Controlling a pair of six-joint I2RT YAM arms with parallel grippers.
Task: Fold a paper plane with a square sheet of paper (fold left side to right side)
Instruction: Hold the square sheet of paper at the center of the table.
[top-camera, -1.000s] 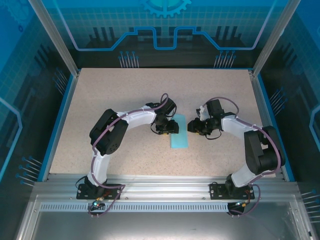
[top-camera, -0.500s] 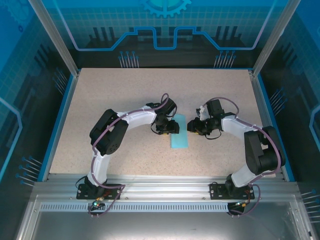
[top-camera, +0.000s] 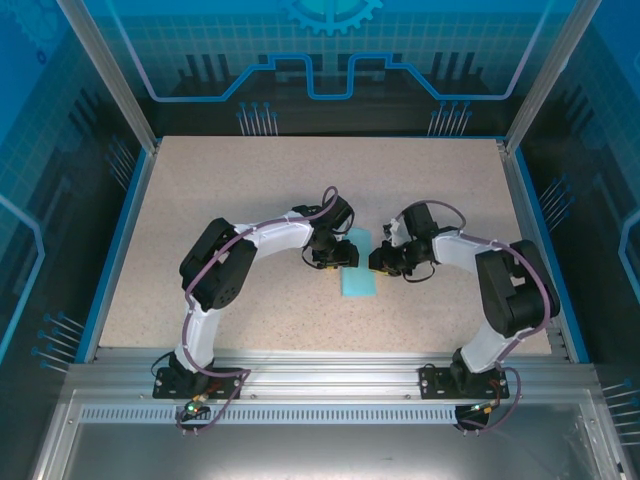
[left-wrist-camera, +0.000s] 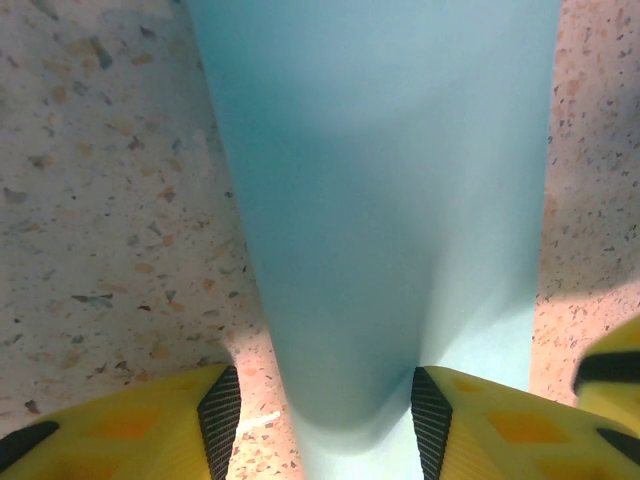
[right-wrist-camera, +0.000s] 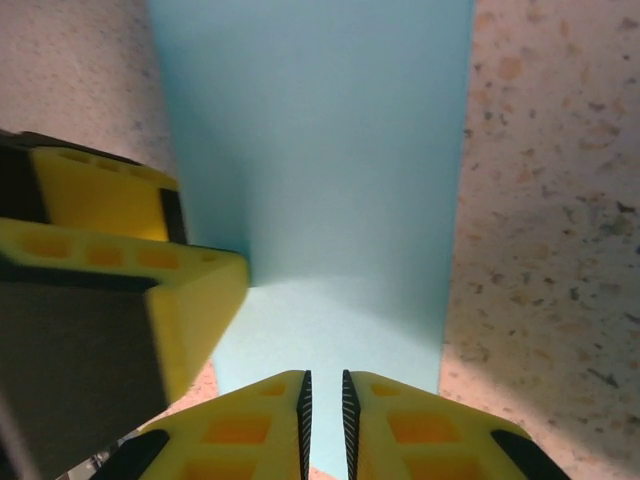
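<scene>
The square sheet of paper (top-camera: 360, 281) lies folded into a narrow light-blue strip on the speckled table between both arms. My left gripper (top-camera: 341, 256) is at its left edge. In the left wrist view the paper (left-wrist-camera: 380, 180) bulges up in a rounded fold between the fingers of the left gripper (left-wrist-camera: 325, 400), which is open, with a gap beside the left pad. My right gripper (top-camera: 377, 261) is at the strip's right edge. In the right wrist view the right gripper (right-wrist-camera: 324, 385) is all but shut, a thin slit between its pads, low over the paper (right-wrist-camera: 320, 150).
The left gripper's yellow finger (right-wrist-camera: 120, 260) crowds the left of the right wrist view. Bare speckled tabletop (top-camera: 250, 190) surrounds the paper. Blue side rails (top-camera: 118, 250) and an aluminium frame (top-camera: 320, 365) bound the table.
The right gripper has shifted a little left toward the paper and its jaws have narrowed. The left arm and the paper have stayed put.
</scene>
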